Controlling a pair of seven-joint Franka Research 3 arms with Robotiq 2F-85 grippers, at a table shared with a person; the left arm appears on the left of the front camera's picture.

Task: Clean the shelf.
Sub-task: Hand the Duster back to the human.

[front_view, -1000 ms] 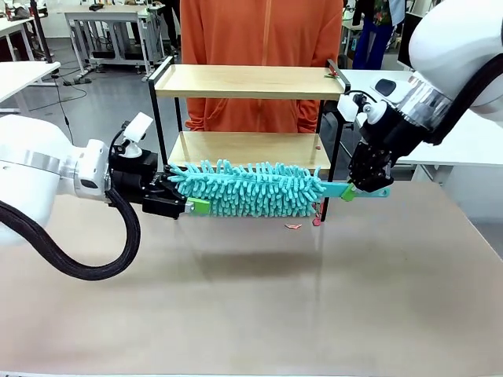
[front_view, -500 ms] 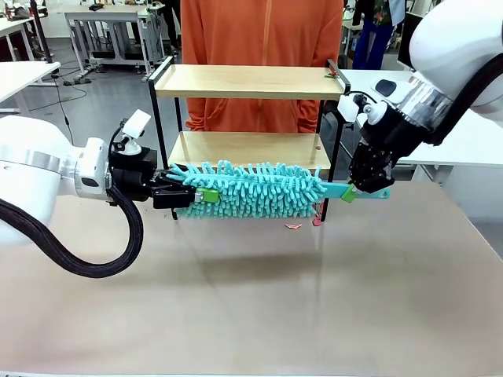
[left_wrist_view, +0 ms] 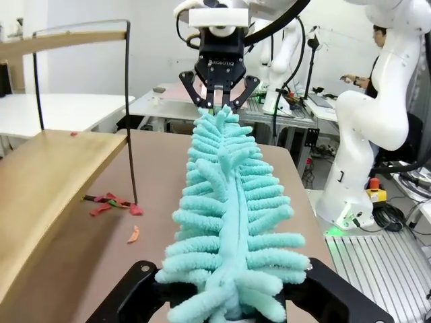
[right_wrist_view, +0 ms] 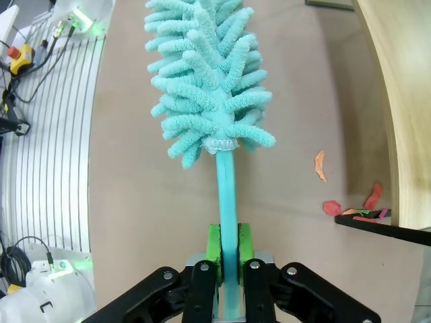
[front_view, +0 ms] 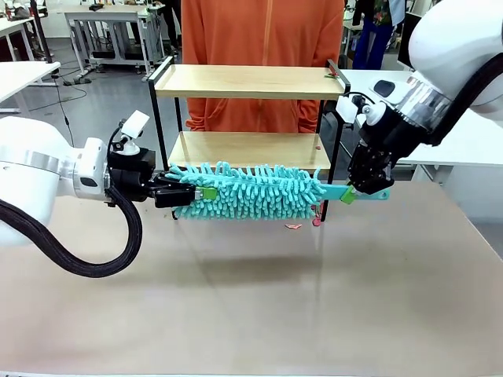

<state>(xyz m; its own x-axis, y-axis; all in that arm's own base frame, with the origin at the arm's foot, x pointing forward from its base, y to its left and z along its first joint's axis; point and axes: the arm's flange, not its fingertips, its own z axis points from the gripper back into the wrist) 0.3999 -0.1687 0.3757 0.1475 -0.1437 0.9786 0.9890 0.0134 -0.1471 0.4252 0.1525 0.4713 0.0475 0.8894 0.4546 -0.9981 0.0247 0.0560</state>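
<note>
Shelf (front_view: 247, 82) sits at the far side of the table (front_view: 251, 314), in front of a person in an orange top (front_view: 263, 31). 2 light wooden boards in a thin black frame; the lower board (front_view: 247, 149) is just behind the duster.

Teal fluffy duster (front_view: 251, 191) is held level in front of the lower board, above the table surface, running left-right between both grippers.

Left gripper (front_view: 192, 194) comes in from the left, fingers closed into the duster's fluffy end; one green pad (front_view: 208, 193) shows among the strands. In the left wrist view its black fingers (left_wrist_view: 337, 296) flank the near end of the duster (left_wrist_view: 229, 222) on both sides, strands packed between them.

Right gripper (front_view: 363, 188) is pinching the flat teal handle (front_view: 346, 192) at the right end. Right wrist view: green pads (right_wrist_view: 214, 245) pressed on both sides of the handle (right_wrist_view: 227, 195).

Small red/orange scraps (front_view: 302, 225) lie on the table by the shelf's front right leg (front_view: 326, 188), also seen in the right wrist view (right_wrist_view: 350, 202) and the left wrist view (left_wrist_view: 111, 205).
</note>
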